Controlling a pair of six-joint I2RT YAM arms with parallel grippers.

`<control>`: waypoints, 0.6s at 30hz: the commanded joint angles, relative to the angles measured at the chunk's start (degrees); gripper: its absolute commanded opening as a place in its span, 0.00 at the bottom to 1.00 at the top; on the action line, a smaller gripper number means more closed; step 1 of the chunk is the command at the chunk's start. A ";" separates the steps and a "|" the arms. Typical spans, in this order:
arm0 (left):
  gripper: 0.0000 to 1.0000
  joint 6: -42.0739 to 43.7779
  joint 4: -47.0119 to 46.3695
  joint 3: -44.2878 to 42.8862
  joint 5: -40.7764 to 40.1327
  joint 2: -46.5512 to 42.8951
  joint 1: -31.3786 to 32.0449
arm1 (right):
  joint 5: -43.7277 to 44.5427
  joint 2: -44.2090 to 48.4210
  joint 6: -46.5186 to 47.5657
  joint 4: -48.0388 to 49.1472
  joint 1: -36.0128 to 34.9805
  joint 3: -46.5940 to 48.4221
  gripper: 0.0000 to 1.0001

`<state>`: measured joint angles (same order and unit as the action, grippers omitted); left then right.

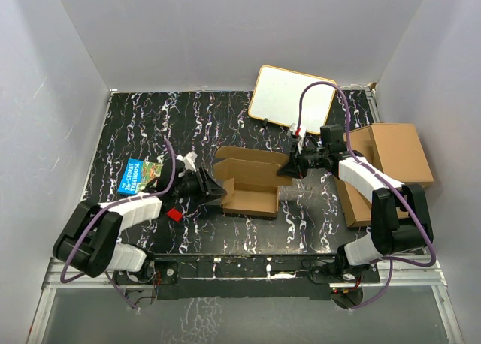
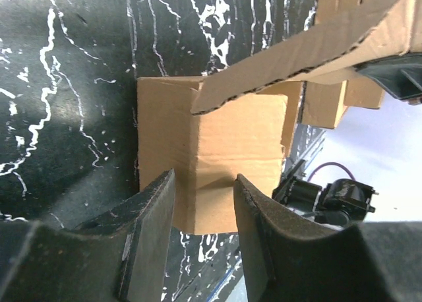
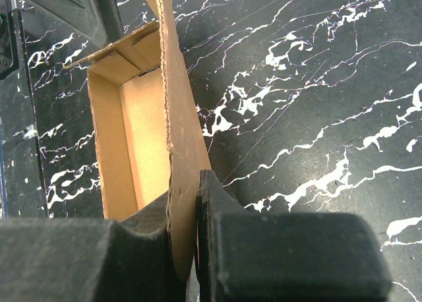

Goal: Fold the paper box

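The paper box (image 1: 252, 180) is a brown cardboard piece lying half folded in the middle of the black marbled table, with raised walls and flaps. My left gripper (image 1: 223, 191) is at its left end. In the left wrist view its jaws (image 2: 204, 177) stand partly apart, straddling a folded corner of the box (image 2: 224, 144); whether they touch it does not show. A loose flap (image 2: 310, 51) slants above that corner. My right gripper (image 1: 288, 169) is at the box's right end, shut (image 3: 191, 183) on an upright wall of the box (image 3: 178, 117).
A white board (image 1: 291, 96) leans at the back. A pile of larger cardboard boxes (image 1: 387, 164) sits at the right edge, under the right arm. A blue picture book (image 1: 137, 175) and a small red object (image 1: 174, 214) lie by the left arm.
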<state>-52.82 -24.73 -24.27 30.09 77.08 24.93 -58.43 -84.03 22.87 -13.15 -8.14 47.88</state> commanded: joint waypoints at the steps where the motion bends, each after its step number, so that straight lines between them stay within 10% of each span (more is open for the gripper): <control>1: 0.39 4.56 7.21 -3.46 -2.38 0.55 0.97 | -1.45 0.88 1.15 1.02 -0.16 0.33 0.08; 18: 0.35 10.35 26.47 -15.27 -23.12 3.87 11.50 | -1.86 1.13 1.34 1.02 -0.57 0.35 0.08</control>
<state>-44.51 -5.41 -36.10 13.98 79.59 34.54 -58.63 -84.03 23.22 -13.30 -8.32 47.88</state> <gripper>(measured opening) 0.367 0.088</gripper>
